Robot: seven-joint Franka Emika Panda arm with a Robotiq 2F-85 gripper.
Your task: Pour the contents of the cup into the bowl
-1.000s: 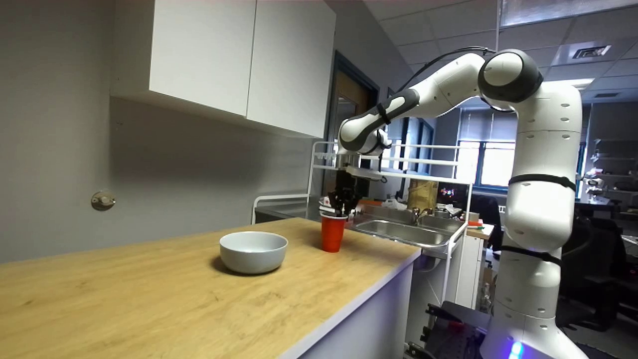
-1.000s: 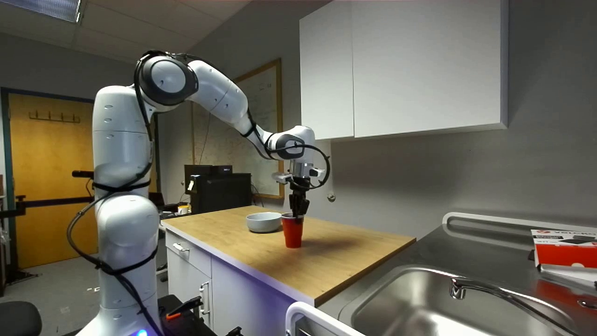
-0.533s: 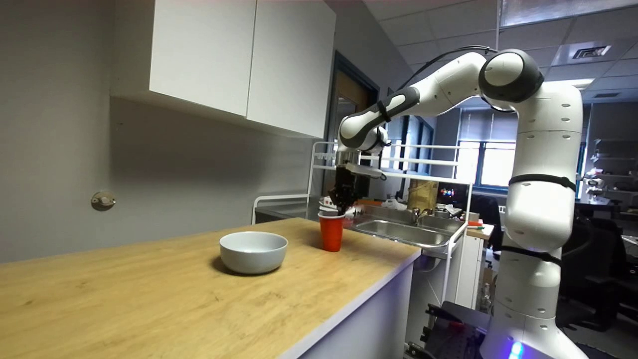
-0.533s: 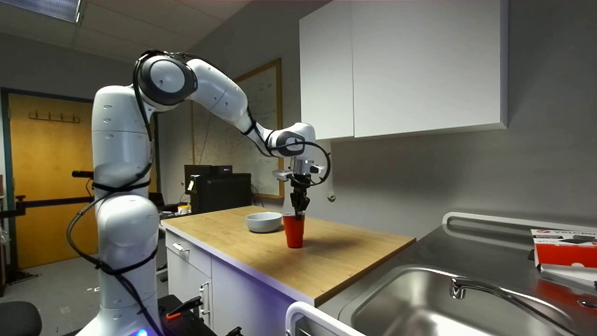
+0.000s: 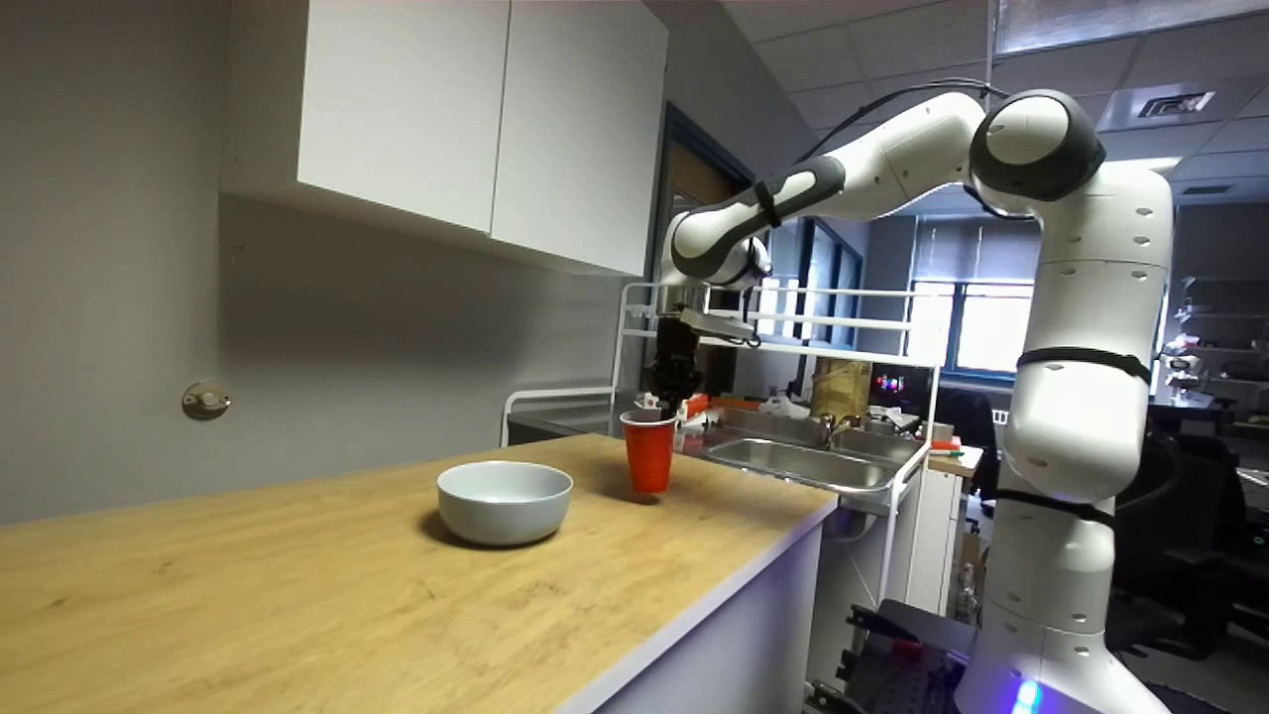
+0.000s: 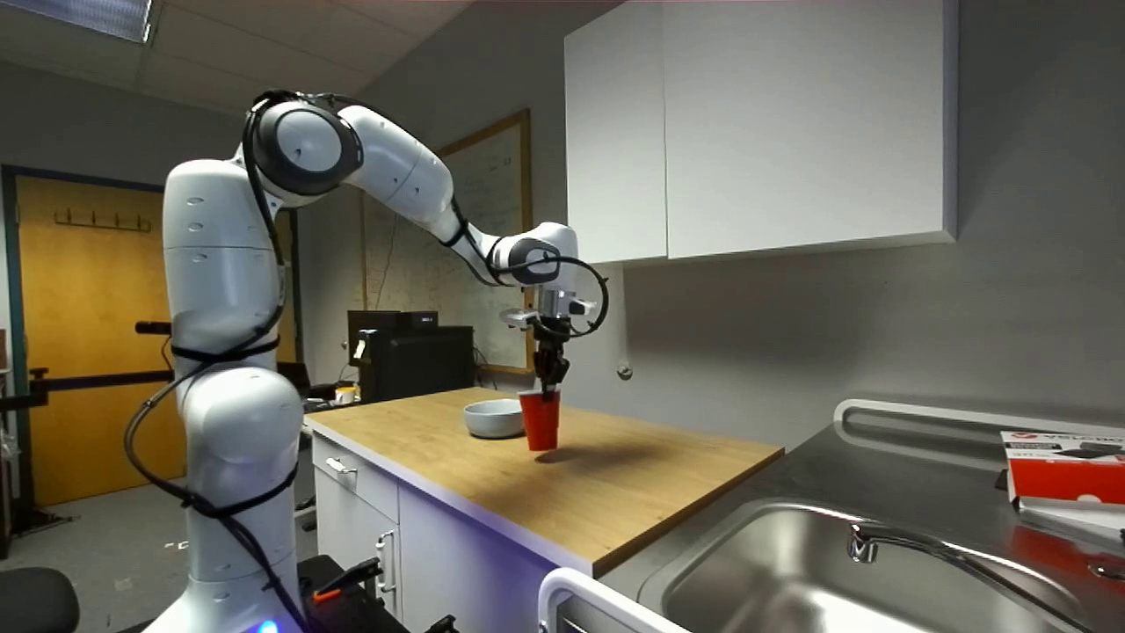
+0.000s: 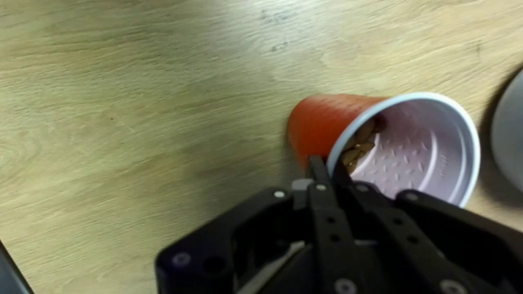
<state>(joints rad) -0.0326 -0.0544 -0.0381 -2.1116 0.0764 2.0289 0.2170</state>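
The red cup [image 5: 649, 458] hangs just above the counter, nearly upright, with its shadow below it; it also shows in an exterior view [image 6: 540, 424] and the wrist view [image 7: 322, 118]. My gripper [image 7: 331, 169] is shut on the cup's wall at the rim, one finger inside and one outside. Brown nut-like pieces [image 7: 354, 154] lie inside the cup, partly hidden by the rim. The pale grey bowl [image 5: 504, 514] stands on the counter beside the cup, apart from it; it shows in an exterior view [image 6: 492, 422] and at the wrist view's right edge [image 7: 508, 130]. The bowl's inside bottom is hidden.
The wooden counter [image 5: 327, 595] bears the bowl. White wall cabinets [image 5: 476, 119] hang above the counter's back. A metal sink [image 6: 791, 571] with a faucet and a white rack [image 5: 922, 416] stand past the counter's end. A red and white box [image 6: 1063, 470] lies behind the sink.
The cup has risen off the counter with my gripper and moved slightly toward the bowl. Earlier it stood on the counter with the gripper at its rim. The bowl has not moved.
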